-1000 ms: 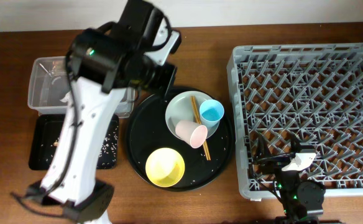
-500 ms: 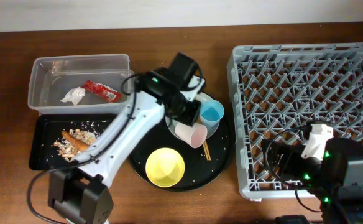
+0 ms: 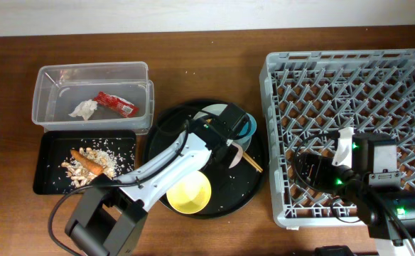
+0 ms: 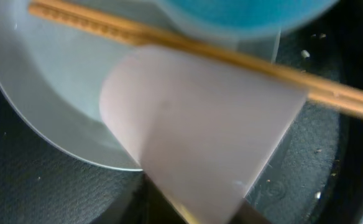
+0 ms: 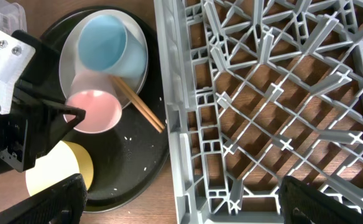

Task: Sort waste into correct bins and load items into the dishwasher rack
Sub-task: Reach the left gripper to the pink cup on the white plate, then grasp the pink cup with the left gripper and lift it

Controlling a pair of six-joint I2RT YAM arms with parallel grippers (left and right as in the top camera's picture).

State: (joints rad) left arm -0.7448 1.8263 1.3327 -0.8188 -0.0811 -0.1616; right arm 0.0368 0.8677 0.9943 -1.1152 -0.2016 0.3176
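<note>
here the left gripper (image 5: 74,114) is down on the round black tray (image 3: 254,188), with one dark finger right at the left rim of the pink cup (image 5: 96,112). i cannot tell if the jaws really hold it, because the cup fills the left wrist view. the pink cup lies on its side at the edge of the pale grey plate (image 5: 136,59), just beside the light blue cup (image 5: 104,41), and the wooden chopsticks (image 5: 139,106) lie across by its rim. the yellow bowl (image 3: 188,190) sits near on the same tray. the right gripper (image 5: 183,186) hangs over the dishwasher rack (image 3: 349,78), fingers wide apart and nothing between them.
</note>
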